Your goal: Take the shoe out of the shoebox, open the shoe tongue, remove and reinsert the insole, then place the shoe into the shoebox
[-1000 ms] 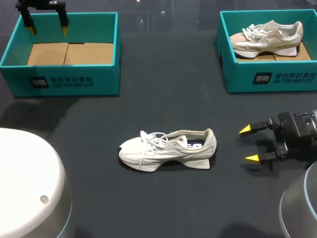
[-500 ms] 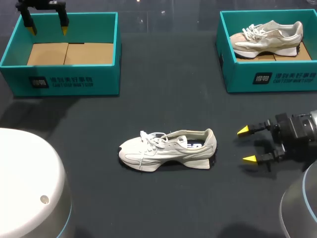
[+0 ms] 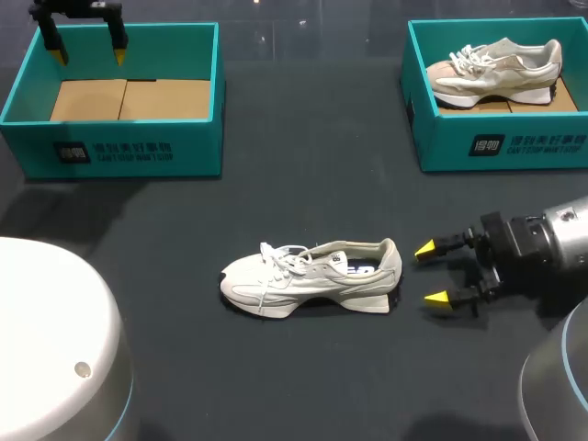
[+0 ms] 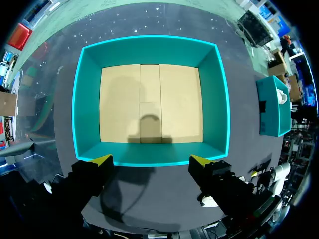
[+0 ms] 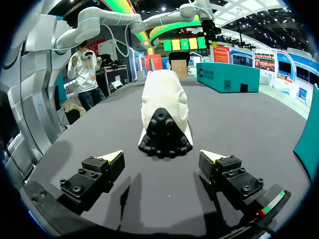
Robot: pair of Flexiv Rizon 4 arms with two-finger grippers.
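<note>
Two teal cardboard boxes stand at the table's far side in the head view, the left shoebox empty beneath the left gripper, while the white lace-up sneaker lies upright mid-table with the right gripper near its heel. From the left wrist, that gripper's fingers stand wide over the box's near wall, holding nothing, probably parked clear. From the right wrist, spread, empty fingers frame the heel ahead without touching, apparently lined up to steady it.
</note>
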